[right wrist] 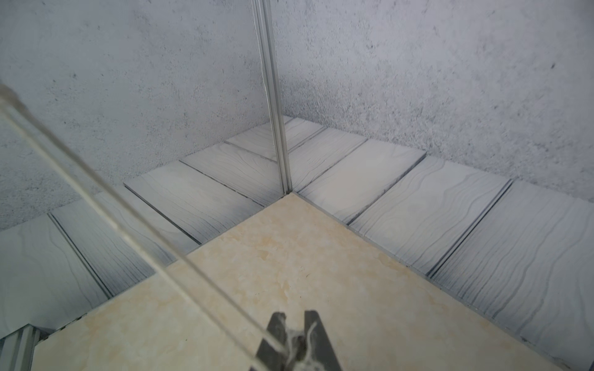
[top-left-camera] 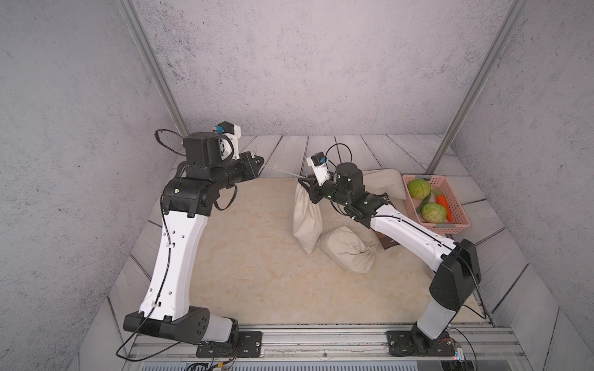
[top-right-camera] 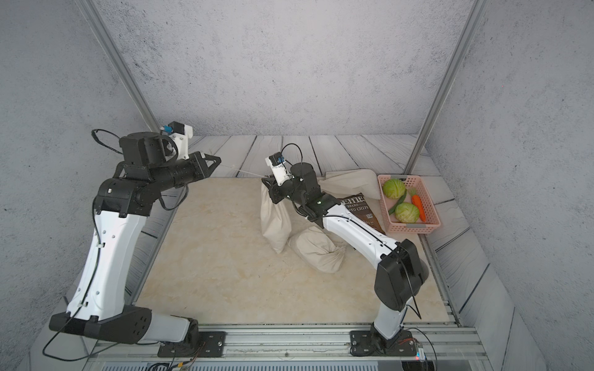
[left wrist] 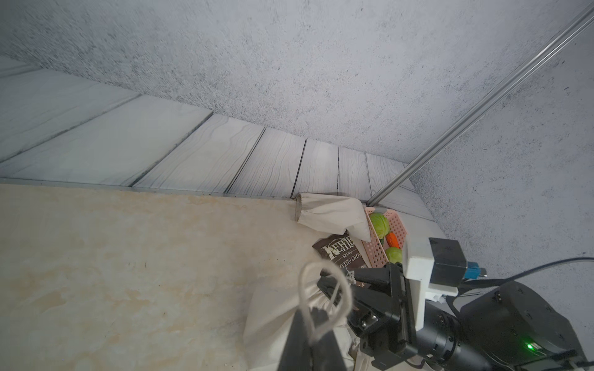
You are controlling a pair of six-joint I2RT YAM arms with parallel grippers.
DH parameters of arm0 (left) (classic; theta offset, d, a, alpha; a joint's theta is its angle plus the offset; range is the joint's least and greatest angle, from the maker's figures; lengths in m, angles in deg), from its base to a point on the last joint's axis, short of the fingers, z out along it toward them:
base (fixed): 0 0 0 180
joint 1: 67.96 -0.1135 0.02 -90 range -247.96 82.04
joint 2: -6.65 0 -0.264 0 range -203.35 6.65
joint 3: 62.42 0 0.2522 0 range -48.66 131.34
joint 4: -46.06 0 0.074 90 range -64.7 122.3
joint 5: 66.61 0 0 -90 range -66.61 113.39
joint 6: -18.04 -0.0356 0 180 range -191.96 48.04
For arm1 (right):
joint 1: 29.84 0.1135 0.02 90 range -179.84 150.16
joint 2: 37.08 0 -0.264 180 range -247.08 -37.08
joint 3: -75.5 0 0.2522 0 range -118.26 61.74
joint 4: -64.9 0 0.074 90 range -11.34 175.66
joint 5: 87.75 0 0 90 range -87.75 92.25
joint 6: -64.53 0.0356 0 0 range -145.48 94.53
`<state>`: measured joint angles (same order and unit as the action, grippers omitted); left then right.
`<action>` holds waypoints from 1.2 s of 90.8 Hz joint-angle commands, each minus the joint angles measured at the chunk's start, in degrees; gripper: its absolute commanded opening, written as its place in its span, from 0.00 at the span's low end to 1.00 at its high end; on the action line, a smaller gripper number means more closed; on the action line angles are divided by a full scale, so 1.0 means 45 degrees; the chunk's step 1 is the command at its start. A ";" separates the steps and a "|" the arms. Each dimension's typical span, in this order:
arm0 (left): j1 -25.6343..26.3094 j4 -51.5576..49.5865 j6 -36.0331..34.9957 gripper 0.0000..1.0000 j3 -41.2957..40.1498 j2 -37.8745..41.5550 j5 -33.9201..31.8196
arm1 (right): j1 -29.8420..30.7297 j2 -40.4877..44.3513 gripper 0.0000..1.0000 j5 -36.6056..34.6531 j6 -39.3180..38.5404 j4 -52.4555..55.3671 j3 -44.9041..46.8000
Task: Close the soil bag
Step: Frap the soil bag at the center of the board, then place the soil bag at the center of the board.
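The soil bag [top-left-camera: 307, 218] [top-right-camera: 274, 221] is a beige cloth sack hanging from my right gripper over the tan mat. My right gripper [top-left-camera: 302, 182] [right wrist: 294, 318] is shut on its gathered top, with frayed cord ends showing between the fingers. A pale drawstring [top-left-camera: 283, 171] [right wrist: 128, 237] runs taut from the bag's neck to my left gripper [top-left-camera: 262, 162] [left wrist: 310, 316]. The left gripper is shut on a loop of that drawstring [left wrist: 324, 298] and hangs above the mat, to the left of the bag. The bag's mouth is hidden behind the right gripper.
A second beige sack [top-left-camera: 347, 249] lies on its side beside the soil bag. A third one [top-left-camera: 384, 181] lies flat at the back. A brown chips bag [top-right-camera: 358, 208] sits under my right arm. At the right stands a pink basket [top-left-camera: 448, 228] holding cabbages and a carrot.
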<state>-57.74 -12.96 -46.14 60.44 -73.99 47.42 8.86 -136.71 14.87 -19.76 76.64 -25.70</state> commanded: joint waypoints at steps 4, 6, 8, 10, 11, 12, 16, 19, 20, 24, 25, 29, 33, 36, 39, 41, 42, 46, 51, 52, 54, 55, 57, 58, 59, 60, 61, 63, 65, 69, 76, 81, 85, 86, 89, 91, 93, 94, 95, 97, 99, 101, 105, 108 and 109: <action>-0.0774 0.4148 0.0263 0.00 -0.1279 0.2169 -0.1600 | -0.2447 -0.1080 0.16 -0.3085 0.0190 0.5201 0.1930; -0.0495 0.4297 0.0205 0.00 -0.1667 0.2293 -0.1603 | -0.2447 -0.1076 0.16 -0.2826 0.0189 0.5207 0.1955; -0.0211 0.4476 0.0152 0.00 -0.2120 0.2427 -0.1632 | -0.2437 -0.1046 0.16 -0.2576 0.0183 0.5203 0.1991; 0.0100 0.4653 0.0128 0.00 -0.2468 0.2533 -0.1684 | -0.2445 -0.1014 0.16 -0.2352 0.0192 0.5178 0.2029; 0.0233 0.4737 0.0134 0.00 -0.2624 0.2580 -0.1696 | -0.2446 -0.0999 0.16 -0.2247 0.0193 0.5157 0.2058; 0.0387 0.4858 0.0137 0.00 -0.2819 0.2633 -0.1692 | -0.2427 -0.0952 0.16 -0.2145 0.0204 0.5127 0.2072; 0.0831 0.5252 0.0293 0.00 -0.3251 0.2751 -0.1545 | -0.2425 -0.0748 0.16 -0.1838 0.0255 0.4931 0.2269; 0.1105 0.5479 0.0413 0.00 -0.3383 0.2757 -0.1367 | -0.2410 -0.0549 0.16 -0.1669 0.0297 0.4669 0.2483; 0.1185 0.5531 0.0453 0.00 -0.3394 0.2741 -0.1313 | -0.2419 -0.0444 0.17 -0.1631 0.0305 0.4571 0.2568; 0.1550 0.5715 0.0495 0.00 -0.3338 0.2662 -0.1109 | -0.2397 -0.0087 0.20 -0.1476 0.0285 0.4212 0.2800; 0.1651 0.5737 0.0494 0.00 -0.3283 0.2625 -0.1076 | -0.2402 0.0002 0.20 -0.1466 0.0279 0.4157 0.2853; 0.2116 0.5788 0.0381 0.00 -0.2943 0.2444 -0.0987 | -0.2408 0.0304 0.22 -0.1408 0.0282 0.4056 0.2971; 0.2620 0.5763 0.0216 0.00 -0.2536 0.2223 -0.0984 | -0.2407 0.0608 0.25 -0.1300 0.0231 0.4016 0.3057; 0.3009 0.5821 0.0145 0.00 -0.2278 0.2023 -0.0985 | -0.2408 0.0880 0.27 -0.1208 0.0231 0.3942 0.3146; 0.3377 0.5894 0.0082 0.00 -0.2099 0.1814 -0.0978 | -0.2408 0.1178 0.28 -0.1158 0.0290 0.3796 0.3333; 0.3614 0.5955 0.0067 0.00 -0.1970 0.1697 -0.0983 | -0.2398 0.1378 0.28 -0.1153 0.0316 0.3615 0.3492; 0.3718 0.5984 0.0055 0.00 -0.1896 0.1644 -0.0984 | -0.2413 0.1486 0.29 -0.1149 0.0343 0.3468 0.3581; 0.4145 0.6101 -0.0031 0.00 -0.1677 0.1318 -0.1045 | -0.2406 0.1899 0.31 -0.1111 0.0405 0.3015 0.4000; 0.4600 0.6130 -0.0177 0.00 -0.1466 0.0906 -0.1220 | -0.2407 0.2462 0.36 -0.1127 0.0459 0.2640 0.4381; 0.4680 0.6130 -0.0184 0.00 -0.1439 0.0858 -0.1268 | -0.2408 0.2585 0.37 -0.1136 0.0464 0.2570 0.4455; 0.4828 0.6131 -0.0190 0.00 -0.1385 0.0667 -0.1339 | -0.2408 0.2789 0.39 -0.1128 0.0467 0.2478 0.4574; 0.4892 0.6141 -0.0191 0.00 -0.1369 0.0602 -0.1377 | -0.2408 0.2885 0.40 -0.1136 0.0458 0.2431 0.4639; 0.5008 0.6163 -0.0182 0.00 -0.1338 0.0412 -0.1430 | -0.2408 0.3064 0.43 -0.1128 0.0461 0.2346 0.4737; 0.5060 0.6186 -0.0177 0.00 -0.1326 0.0328 -0.1451 | -0.2408 0.3179 0.44 -0.1156 0.0464 0.2325 0.4799; 0.5115 0.6207 -0.0165 0.00 -0.1311 0.0257 -0.1472 | -0.2408 0.3275 0.45 -0.1150 0.0457 0.2286 0.4839; 0.5163 0.6237 -0.0169 0.00 -0.1303 0.0182 -0.1492 | -0.2408 0.3362 0.46 -0.1148 0.0453 0.2256 0.4869; 0.5215 0.6252 -0.0161 0.00 -0.1289 0.0096 -0.1512 | -0.2408 0.3445 0.47 -0.1156 0.0451 0.2232 0.4914; 0.5314 0.6278 -0.0125 0.00 -0.1254 -0.0017 -0.1561 | -0.2408 0.3624 0.49 -0.1148 0.0425 0.2213 0.4976; 0.5402 0.6319 -0.0092 0.00 -0.1226 -0.0168 -0.1607 | -0.2403 0.3811 0.50 -0.1111 0.0418 0.2194 0.5026; 0.5578 0.6425 -0.0065 0.00 -0.1159 -0.0466 -0.1712 | -0.2408 0.4173 0.55 -0.0979 0.0420 0.2164 0.5117; 0.5791 0.6518 0.0039 0.00 -0.0971 -0.0889 -0.1866 | -0.2395 0.4770 0.62 -0.0667 0.0461 0.1974 0.5334; 0.5912 0.6514 0.0093 0.00 -0.0765 -0.1197 -0.1920 | -0.2326 0.5214 0.67 -0.0540 0.0556 0.1776 0.5501; 0.5991 0.6443 0.0129 0.00 -0.0551 -0.1403 -0.1922 | -0.2271 0.5552 0.71 -0.0519 0.0668 0.1614 0.5568; 0.6020 0.6433 0.0125 0.00 -0.0484 -0.1449 -0.1922 | -0.2252 0.5643 0.72 -0.0519 0.0695 0.1578 0.5576; 0.6087 0.6371 0.0136 0.00 -0.0361 -0.1610 -0.1913 | -0.2213 0.5848 0.75 -0.0493 0.0750 0.1464 0.5599; 0.6127 0.6342 0.0129 0.00 -0.0266 -0.1679 -0.1905 | -0.2110 0.5958 0.76 -0.0523 0.0758 0.1367 0.5568; 0.6167 0.6306 0.0123 0.00 -0.0188 -0.1784 -0.1903 | -0.2041 0.6059 0.78 -0.0594 0.0775 0.1274 0.5555; 0.6186 0.6296 0.0122 0.00 -0.0146 -0.1825 -0.1903 | -0.1990 0.6092 0.79 -0.0645 0.0778 0.1233 0.5540; 0.6206 0.6282 0.0121 0.00 -0.0086 -0.1864 -0.1903 | -0.1926 0.6128 0.79 -0.0699 0.0779 0.1193 0.5513; 0.6245 0.6247 0.0106 0.00 0.0008 -0.1933 -0.1888 | -0.1868 0.6190 0.81 -0.0789 0.0771 0.1128 0.5468; 0.6284 0.6218 0.0102 0.00 0.0110 -0.1980 -0.1875 | -0.1794 0.6215 0.82 -0.0861 0.0749 0.1044 0.5364; 0.6313 0.6202 0.0101 0.00 0.0194 -0.2035 -0.1867 | -0.1722 0.6211 0.83 -0.0913 0.0743 0.0964 0.5274; 0.6379 0.6177 0.0087 0.00 0.0358 -0.2114 -0.1854 | -0.1604 0.6144 0.84 -0.0904 0.0753 0.0810 0.5035; 0.6408 0.6137 0.0082 0.00 0.0442 -0.2157 -0.1846 | -0.1585 0.6013 0.84 -0.0807 0.0802 0.0636 0.4873; 0.6414 0.6124 0.0082 0.00 0.0462 -0.2158 -0.1855 | -0.1586 0.5981 0.84 -0.0771 0.0830 0.0562 0.4818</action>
<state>-29.55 12.44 -45.79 59.21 -83.67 39.16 0.86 -109.15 12.18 -16.87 82.36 -1.28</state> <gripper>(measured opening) 0.047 0.836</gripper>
